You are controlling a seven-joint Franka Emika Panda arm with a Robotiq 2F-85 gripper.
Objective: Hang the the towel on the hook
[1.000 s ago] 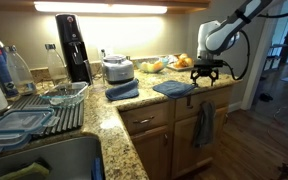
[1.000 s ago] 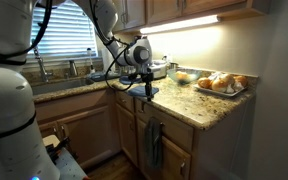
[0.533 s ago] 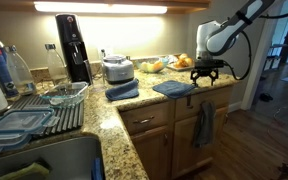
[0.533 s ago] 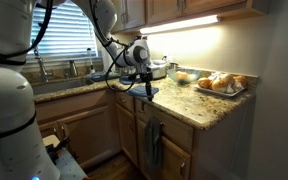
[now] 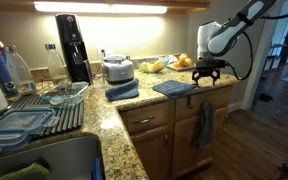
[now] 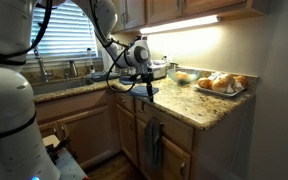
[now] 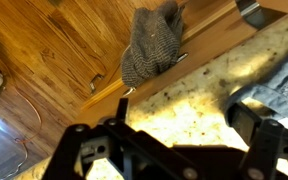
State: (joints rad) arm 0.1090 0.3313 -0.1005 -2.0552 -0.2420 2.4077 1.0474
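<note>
Counter (image 5: pixel 112 128) of speckled granite runs along the kitchen, and the arm (image 5: pixel 229 30) reaches over its far corner, where the edge drops to the wooden cabinet front (image 5: pixel 174 145). The towel (image 5: pixel 202 122) is off the counter: in both exterior views it hangs bunched against that cabinet front (image 6: pixel 154 142), just below the edge. In the wrist view it lies spread over a bar at the top (image 7: pixel 154 45), which suggests it hangs from the hook. The hook itself sticks out on either side of the cloth.

Two other blue towels lie on the counter, one folded (image 5: pixel 122 91) and one spread flat (image 5: pixel 174 88); neither is being handled.

The gripper (image 5: pixel 206 78) hovers above the counter edge, almost directly over the hung towel but well clear of it. Its fingers (image 7: pixel 84 150) stand wide apart with nothing between them. By my reading, the hanging looks done, and the empty, spread fingers fit a release.
</note>
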